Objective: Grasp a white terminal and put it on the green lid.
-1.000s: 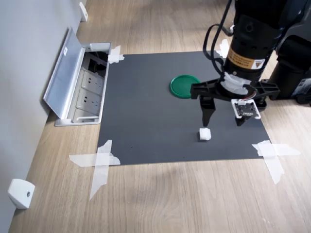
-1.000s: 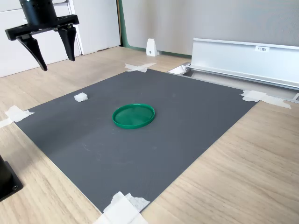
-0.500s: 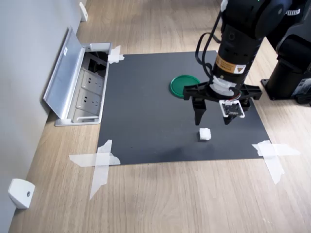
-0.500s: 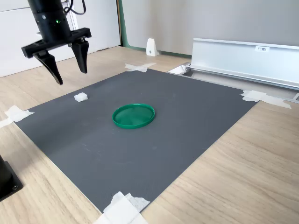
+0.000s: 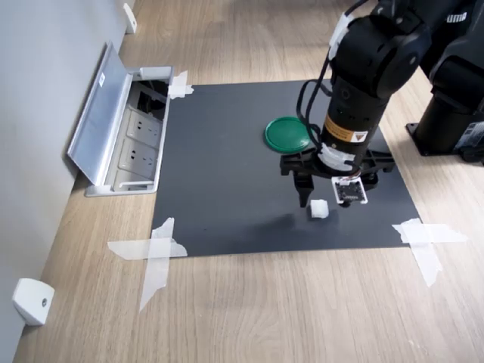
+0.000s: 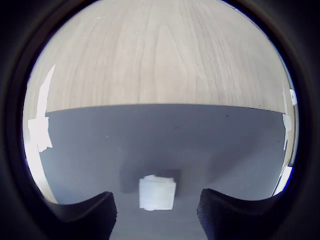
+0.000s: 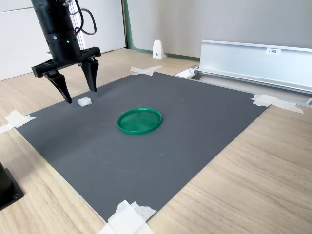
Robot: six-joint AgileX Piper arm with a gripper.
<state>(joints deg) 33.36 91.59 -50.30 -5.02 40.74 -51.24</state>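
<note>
**White block bracketed, not yet pinched — plenty of ways to lose it**

Sits on the black mat (image 5: 227,166) as a tiny terminal (image 5: 318,209), near the mat's edge at the first exterior view's bottom, toward the taped corner on the first exterior view's right. Well apart from the lid (image 5: 288,134), which lies flat near the middle of the mat, nothing on it.

Spread wide and holding nothing: so much for the gripper (image 5: 324,203). Hangs low over the terminal (image 7: 84,101) in the second exterior view, gripper (image 7: 80,95) tips close to the mat (image 7: 195,126); touching it or not, cannot tell. Shows in the wrist view the terminal (image 6: 157,193) between the two dark fingers (image 6: 85,215), roughly centred, with free gap on both sides.

Likely troubles, judged from here:

- Coming down off-centre and landing a tip on the block — would tip it or flick it away across the mat.
- Closing too high and catching only the upper edge; with so small and smooth a piece, probably a squirt out sideways.
- Pressing too deep into the mat, dragging it against its tape (image 5: 427,238).
- Later, releasing from height over the lid (image 7: 139,121) — could bounce off the raised rim and roll back onto the mat.
</note>
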